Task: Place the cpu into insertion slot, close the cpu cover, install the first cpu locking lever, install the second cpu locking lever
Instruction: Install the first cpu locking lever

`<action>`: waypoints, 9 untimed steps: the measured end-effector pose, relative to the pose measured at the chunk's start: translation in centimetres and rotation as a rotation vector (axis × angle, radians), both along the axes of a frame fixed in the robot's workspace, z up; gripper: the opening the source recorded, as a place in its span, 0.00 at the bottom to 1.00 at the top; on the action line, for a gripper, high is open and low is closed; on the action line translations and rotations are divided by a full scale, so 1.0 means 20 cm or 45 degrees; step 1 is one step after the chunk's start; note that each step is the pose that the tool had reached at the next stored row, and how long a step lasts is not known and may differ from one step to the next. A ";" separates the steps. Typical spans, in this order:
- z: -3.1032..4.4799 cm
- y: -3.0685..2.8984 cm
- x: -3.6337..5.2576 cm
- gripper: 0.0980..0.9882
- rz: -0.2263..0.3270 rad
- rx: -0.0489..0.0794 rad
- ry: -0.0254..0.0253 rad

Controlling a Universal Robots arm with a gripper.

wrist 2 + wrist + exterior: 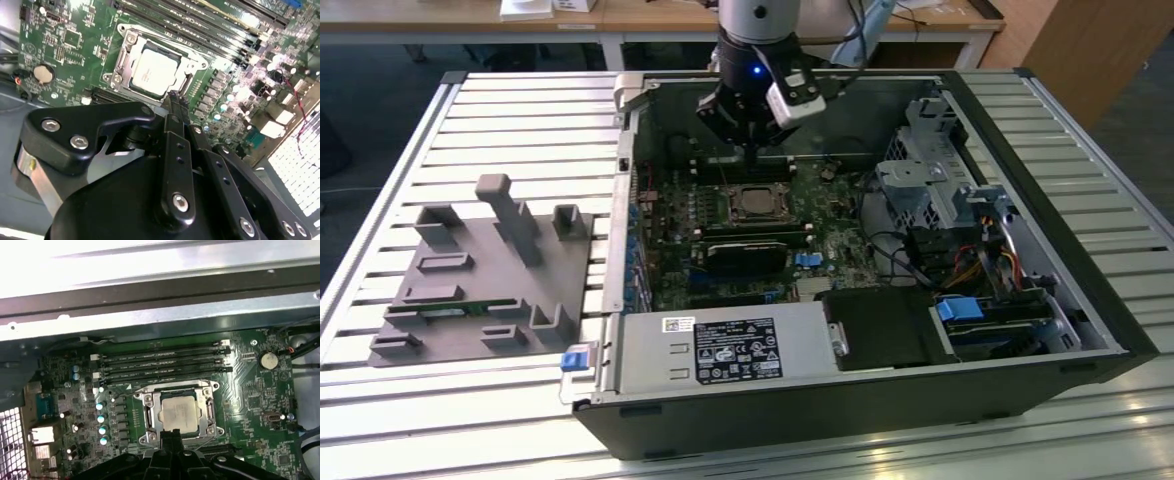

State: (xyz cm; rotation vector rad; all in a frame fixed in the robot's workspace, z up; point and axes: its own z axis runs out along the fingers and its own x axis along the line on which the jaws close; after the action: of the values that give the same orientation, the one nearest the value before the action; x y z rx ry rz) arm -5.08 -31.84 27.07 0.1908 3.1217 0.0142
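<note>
- Gripper (754,158) fingers are pressed together with nothing between them; in both wrist views the 2 black fingertips (172,105) meet in 1 narrow point.
- That point (172,436) sits just beside 1 edge of the cpu cover (151,431); whether it touches the metal cannot be told.
- Seen in the exterior view, the gripper hangs inside the open computer case (1101,330), above the green motherboard (674,270) and close to the socket.
- The cpu (155,72) lies flat in the insertion slot (165,50), pale silvery face up, near the middle of the board (250,390).
- The cpu cover lies down over the chip's edges, and the face shows through its square window.
- 4 long black memory slots (165,365) run side by side just beyond the socket, on the side away from the fingertips.
- A round coin battery (269,360) sits on the board, well apart from the socket.
- On the slatted table (520,120), to the exterior view's left of the case, stands a grey fixture (480,280) with upright posts.
</note>
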 end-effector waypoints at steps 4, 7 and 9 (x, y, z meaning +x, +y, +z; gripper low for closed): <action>-0.002 0.003 -0.021 0.01 0.026 0.000 -0.0006; -0.004 0.004 -0.052 0.01 0.028 0.000 -0.0027; -0.009 0.004 -0.072 0.01 0.030 0.000 -0.0054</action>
State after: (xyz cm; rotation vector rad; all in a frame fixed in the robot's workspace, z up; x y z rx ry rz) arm -6.52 -31.76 26.89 0.1539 3.1197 0.0150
